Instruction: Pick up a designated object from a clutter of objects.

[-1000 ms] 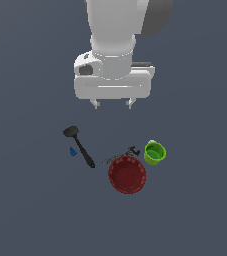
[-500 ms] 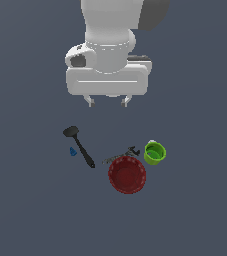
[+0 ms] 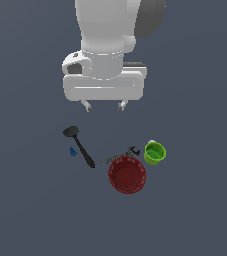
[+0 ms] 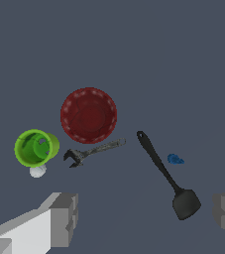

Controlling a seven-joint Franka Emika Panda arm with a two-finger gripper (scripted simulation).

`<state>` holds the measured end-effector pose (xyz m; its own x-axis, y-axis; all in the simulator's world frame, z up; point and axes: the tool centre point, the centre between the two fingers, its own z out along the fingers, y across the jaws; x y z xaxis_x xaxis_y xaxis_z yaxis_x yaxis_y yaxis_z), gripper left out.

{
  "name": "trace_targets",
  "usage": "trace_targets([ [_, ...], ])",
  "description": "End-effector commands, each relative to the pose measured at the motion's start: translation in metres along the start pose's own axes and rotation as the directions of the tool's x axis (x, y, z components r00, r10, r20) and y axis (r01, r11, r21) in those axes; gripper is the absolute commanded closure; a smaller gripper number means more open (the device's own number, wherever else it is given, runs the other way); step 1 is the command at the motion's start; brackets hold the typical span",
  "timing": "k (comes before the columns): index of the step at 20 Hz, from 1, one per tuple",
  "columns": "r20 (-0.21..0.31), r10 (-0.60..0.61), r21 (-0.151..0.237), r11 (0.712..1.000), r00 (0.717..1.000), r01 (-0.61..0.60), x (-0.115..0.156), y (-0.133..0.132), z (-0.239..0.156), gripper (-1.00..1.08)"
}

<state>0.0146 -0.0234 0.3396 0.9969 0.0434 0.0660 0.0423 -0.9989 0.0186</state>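
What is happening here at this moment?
A single robot arm hangs above a small clutter, its gripper open and holding nothing. Below lie a tiny blue piece beside a black spatula, a wrench, a red bowl and a green cup. Nothing is picked up yet.

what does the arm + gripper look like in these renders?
White Panda arm with a dark grey panel at its upper side. Wide, boxy white gripper body, dark recess on one end, two short pale grey fingers. In the wrist view the fingers look blocky grey. No cables or markings visible.

Bright-blue piece [image 3: 73, 151], black spatula [image 3: 79, 145], dark red ribbed bowl [image 3: 127, 174], lime green cup [image 3: 154, 153]
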Motion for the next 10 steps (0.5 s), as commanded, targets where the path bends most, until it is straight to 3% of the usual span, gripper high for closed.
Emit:
trace_targets([
  [1, 0.003, -0.011, 0.003, 1.0, 1.0, 0.011, 0.001, 0.007, 0.01, -0.92],
  [10, 0.018, -0.082, 0.018, 0.996, 0.996, 0.082, 0.005, 0.05, 0.072, -0.92],
])
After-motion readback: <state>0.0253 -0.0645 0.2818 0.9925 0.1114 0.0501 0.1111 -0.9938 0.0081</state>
